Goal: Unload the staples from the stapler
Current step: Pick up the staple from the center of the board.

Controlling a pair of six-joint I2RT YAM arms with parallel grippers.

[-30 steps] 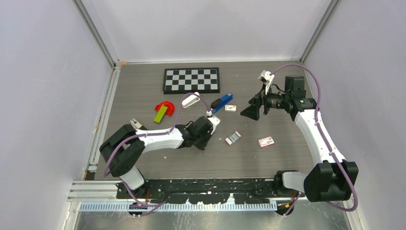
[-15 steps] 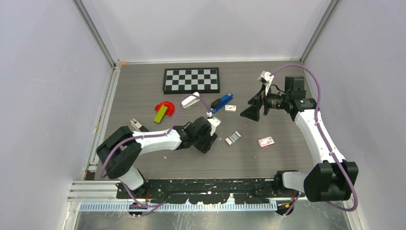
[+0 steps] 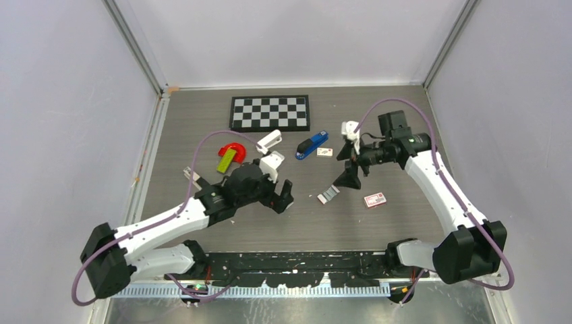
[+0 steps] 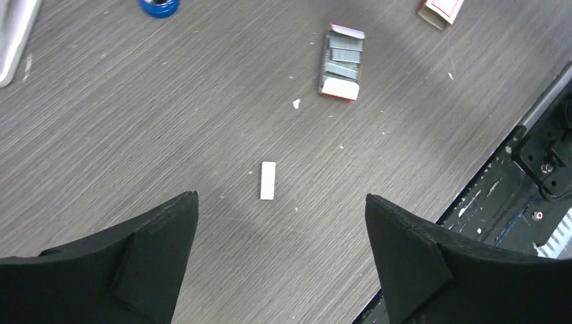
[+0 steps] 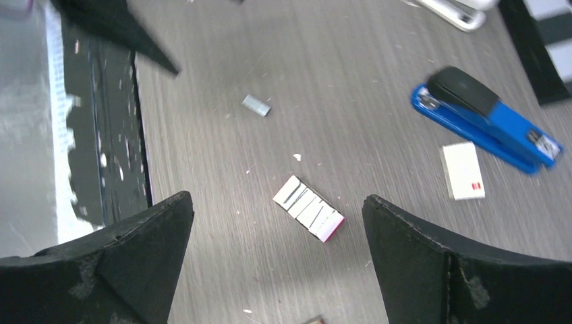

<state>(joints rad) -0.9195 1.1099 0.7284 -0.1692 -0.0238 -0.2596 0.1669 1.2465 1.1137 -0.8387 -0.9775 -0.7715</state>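
The blue stapler point(image 3: 312, 144) point(image 5: 485, 121) lies on the table in front of the checkerboard, apart from both grippers. My left gripper point(image 3: 278, 197) point(image 4: 280, 197) is open and empty, well above the table. A short strip of staples point(image 4: 268, 180) point(image 5: 256, 105) lies loose on the wood just ahead of its fingertips. My right gripper point(image 3: 347, 177) point(image 5: 276, 198) is open and empty, hovering above an open tray of staples point(image 3: 328, 194) point(image 5: 308, 208) point(image 4: 340, 62).
A white stapler point(image 3: 270, 140) lies left of the blue one. A small white box point(image 3: 324, 152) point(image 5: 463, 171) sits beside the blue stapler, and a red-and-white box point(image 3: 375, 200) lies further right. A checkerboard point(image 3: 270, 112) is at the back; red and green pieces point(image 3: 229, 154) lie at the left.
My left gripper has opened and risen, leaving the staple strip on the table. The right arm has moved toward the front, over the staple tray.
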